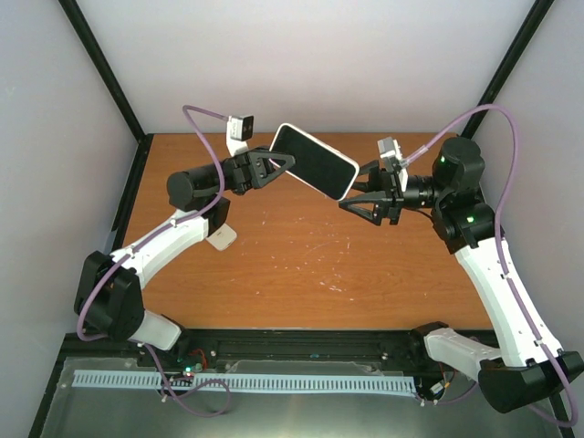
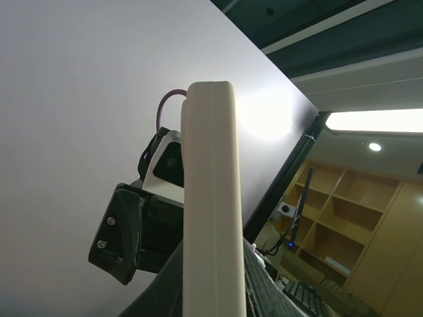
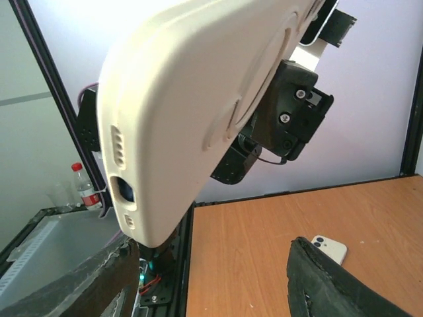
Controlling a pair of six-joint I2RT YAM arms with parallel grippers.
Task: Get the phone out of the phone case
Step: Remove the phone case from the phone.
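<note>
The slim black-screened phone sits in its cream-white moulded phone case, and the pair hangs in the air above the far half of the orange-brown wooden table, screen up, slanting down toward the table's right side.

I judge the phone to be rigid, light and breakable, its glass front slick. The case looks matte and somewhat pliable, so it should give better purchase. Its back carries a raised ring, and its free end has a port opening and small slots.

The left gripper is clamped on the end of the phone case nearer the table's left side. That pins phone and case together there, so the free end is probably the place to start. Hooking the lip at a free corner and peeling it off the glass seems wiser than pulling on the whole shell.

The right gripper waits at that free end with its jaws apart. Its dark fingers sit to either side below the case, holding nothing. Whether one brushes the case I cannot tell.

A drop from up here could crack the screen.

A small white phone-shaped thing with two lenses lies flat on the table's left part.
</note>
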